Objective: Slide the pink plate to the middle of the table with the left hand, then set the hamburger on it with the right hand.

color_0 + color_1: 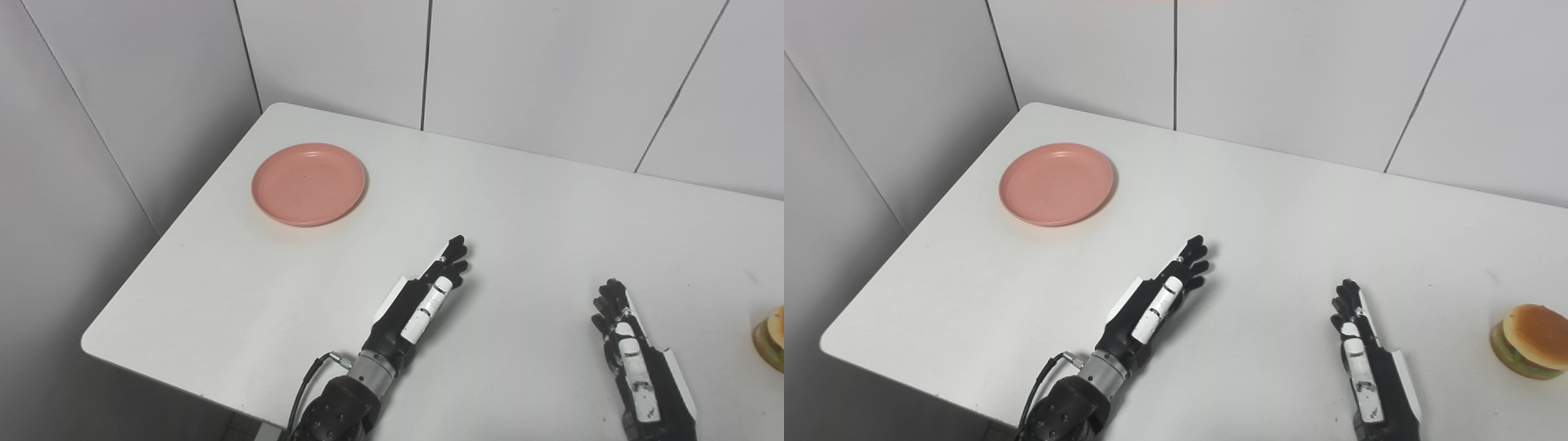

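Observation:
A pink plate (308, 184) lies empty near the far left corner of the white table (527, 202). The hamburger (1531, 341) stands at the table's right side, cut off by the frame edge in the left eye view. My left hand (422, 300) hovers over the table's near middle, fingers straight and pointing away to the right, holding nothing, well short of the plate. My right hand (1363, 343) is low at the near right, fingers extended, open, to the left of the hamburger and apart from it.
Grey-white wall panels (520, 67) close in behind the table and on its left. The table's left edge (184, 214) runs close beside the plate. A cable (309, 380) loops off the left wrist near the front edge.

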`<action>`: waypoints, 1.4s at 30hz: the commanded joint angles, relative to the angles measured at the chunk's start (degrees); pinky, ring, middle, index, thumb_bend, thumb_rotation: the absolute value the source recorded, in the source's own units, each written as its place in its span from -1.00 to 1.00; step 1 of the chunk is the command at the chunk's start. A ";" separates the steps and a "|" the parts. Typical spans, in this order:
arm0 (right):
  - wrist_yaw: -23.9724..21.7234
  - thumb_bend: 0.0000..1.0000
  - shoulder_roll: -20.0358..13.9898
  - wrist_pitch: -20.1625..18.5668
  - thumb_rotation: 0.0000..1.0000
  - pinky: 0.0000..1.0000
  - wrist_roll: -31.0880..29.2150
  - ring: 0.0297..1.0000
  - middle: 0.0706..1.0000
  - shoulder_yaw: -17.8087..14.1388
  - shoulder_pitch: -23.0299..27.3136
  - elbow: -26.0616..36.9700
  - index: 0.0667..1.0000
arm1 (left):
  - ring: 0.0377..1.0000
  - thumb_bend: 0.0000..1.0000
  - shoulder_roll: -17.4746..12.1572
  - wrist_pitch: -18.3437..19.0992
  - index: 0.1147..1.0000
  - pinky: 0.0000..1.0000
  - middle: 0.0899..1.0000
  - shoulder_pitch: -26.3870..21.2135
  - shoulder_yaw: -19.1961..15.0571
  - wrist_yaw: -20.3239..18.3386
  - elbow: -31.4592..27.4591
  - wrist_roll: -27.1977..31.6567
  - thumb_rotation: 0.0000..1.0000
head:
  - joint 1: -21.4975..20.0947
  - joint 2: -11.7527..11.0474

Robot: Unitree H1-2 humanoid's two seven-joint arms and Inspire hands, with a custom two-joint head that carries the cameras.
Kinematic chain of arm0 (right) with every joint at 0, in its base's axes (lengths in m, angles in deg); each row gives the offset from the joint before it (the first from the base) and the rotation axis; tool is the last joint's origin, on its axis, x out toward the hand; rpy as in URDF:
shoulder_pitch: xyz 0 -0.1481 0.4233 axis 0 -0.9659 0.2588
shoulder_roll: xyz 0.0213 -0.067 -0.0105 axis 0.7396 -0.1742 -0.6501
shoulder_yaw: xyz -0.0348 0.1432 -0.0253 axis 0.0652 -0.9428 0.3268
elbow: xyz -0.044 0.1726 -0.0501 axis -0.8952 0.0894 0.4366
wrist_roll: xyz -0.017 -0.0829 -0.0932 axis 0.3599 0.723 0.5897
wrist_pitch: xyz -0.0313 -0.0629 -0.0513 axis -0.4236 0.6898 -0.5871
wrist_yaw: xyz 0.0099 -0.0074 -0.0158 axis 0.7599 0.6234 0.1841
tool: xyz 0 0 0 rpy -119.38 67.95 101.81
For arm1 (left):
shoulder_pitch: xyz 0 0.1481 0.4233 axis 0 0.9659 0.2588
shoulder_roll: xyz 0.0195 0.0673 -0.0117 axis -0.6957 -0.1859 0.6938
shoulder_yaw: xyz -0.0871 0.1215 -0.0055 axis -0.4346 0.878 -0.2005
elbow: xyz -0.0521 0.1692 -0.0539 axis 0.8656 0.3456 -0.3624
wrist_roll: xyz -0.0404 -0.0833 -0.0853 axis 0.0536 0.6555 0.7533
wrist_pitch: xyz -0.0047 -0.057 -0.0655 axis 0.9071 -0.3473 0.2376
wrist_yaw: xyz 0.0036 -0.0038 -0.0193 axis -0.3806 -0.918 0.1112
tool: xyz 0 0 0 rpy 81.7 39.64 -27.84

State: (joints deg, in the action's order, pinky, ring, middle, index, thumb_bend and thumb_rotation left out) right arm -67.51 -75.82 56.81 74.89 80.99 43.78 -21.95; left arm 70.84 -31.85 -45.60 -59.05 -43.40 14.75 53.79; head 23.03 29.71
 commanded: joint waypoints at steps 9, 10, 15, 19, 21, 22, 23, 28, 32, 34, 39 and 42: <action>-0.39 -0.69 0.18 -1.54 1.00 1.00 -0.44 1.00 1.00 -0.13 -0.52 -1.29 1.00 | 0.91 0.07 -2.13 1.14 0.97 0.90 0.96 -5.82 -2.56 0.26 -6.65 1.21 1.00 | 0.23 0.17; -0.41 -0.70 0.19 -1.48 1.00 1.00 -0.48 1.00 1.00 -0.14 -0.50 -1.34 1.00 | 0.91 0.08 -2.38 1.58 0.97 0.91 0.96 -6.34 -2.96 0.26 -6.96 1.49 1.00 | 0.27 0.14; -0.27 -0.73 0.16 -2.15 1.00 1.00 -0.37 1.00 1.00 -0.15 -0.43 -1.08 1.00 | 0.91 0.02 -2.86 2.88 0.96 0.90 0.96 -8.72 -5.60 1.39 -8.27 2.31 1.00 | 0.45 0.09; -0.29 -0.70 0.13 -2.38 1.00 1.00 -0.56 1.00 1.00 -0.22 -0.37 -1.07 1.00 | 0.91 -0.02 -3.67 4.07 0.97 0.92 0.95 -10.44 -7.58 2.03 -9.71 2.82 1.00 | 0.59 0.02; -0.25 -0.70 0.11 -2.48 1.00 1.00 -0.53 1.00 1.00 -0.23 -0.36 -1.09 1.00 | 0.91 -0.06 -4.36 4.23 0.96 0.92 0.95 -11.41 -8.76 2.49 -10.17 2.68 1.00 | 0.69 -0.05; -0.15 -0.70 0.14 -2.44 1.00 1.00 -0.45 1.00 1.00 -0.26 -0.38 -1.06 1.00 | 0.91 -0.07 -4.97 3.96 0.96 0.92 0.95 -12.01 -9.49 2.43 -10.09 3.05 1.00 | 0.76 -0.15; -0.07 -0.70 0.17 -2.40 1.00 1.00 -0.39 1.00 1.00 -0.27 -0.40 -1.03 1.00 | 0.91 -0.08 -5.40 3.75 0.96 0.93 0.95 -12.42 -9.98 2.36 -10.00 3.35 1.00 | 0.76 -0.15; -0.20 -0.70 0.06 -2.68 1.00 1.00 -0.66 1.00 1.00 -0.34 -0.50 -0.81 1.00 | 0.87 -0.07 -7.96 2.07 0.90 0.89 0.91 -15.08 -13.17 3.39 -7.90 3.18 1.00 | 1.42 -0.41; -0.18 -0.74 0.11 -2.46 1.00 1.00 -0.72 1.00 1.00 -0.39 -0.65 -0.70 1.00 | 0.89 -0.01 -10.01 2.12 0.92 0.92 0.92 -16.81 -15.21 3.38 -6.11 4.34 1.00 | 1.49 -0.44; -0.34 -0.75 0.01 -2.72 1.00 1.00 -0.95 1.00 1.00 -0.40 -0.75 -0.50 1.00 | 0.88 -0.01 -10.95 2.52 0.90 0.90 0.90 -17.66 -16.61 4.01 -5.29 4.81 1.00 | 1.48 -0.44; -0.26 -0.77 0.05 -3.29 1.00 1.00 -1.12 1.00 1.00 -0.42 -0.87 -0.04 1.00 | 0.88 -0.06 -12.73 3.52 0.85 0.87 0.88 -20.16 -19.84 5.30 -3.57 6.94 1.00 | 1.51 -0.42; -0.23 -0.77 -0.04 -2.73 1.00 1.00 -0.94 1.00 1.00 -0.39 -0.93 -0.16 1.00 | 0.86 -0.14 -14.00 4.07 0.83 0.87 0.86 -21.66 -21.09 5.69 -2.34 7.75 1.00 | 1.62 -0.47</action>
State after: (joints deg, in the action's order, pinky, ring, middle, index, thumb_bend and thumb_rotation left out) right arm -67.71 -75.72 55.85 73.80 80.73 43.75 -21.51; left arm 58.27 -27.20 -64.91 -79.78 -38.32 13.12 60.84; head 24.70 29.18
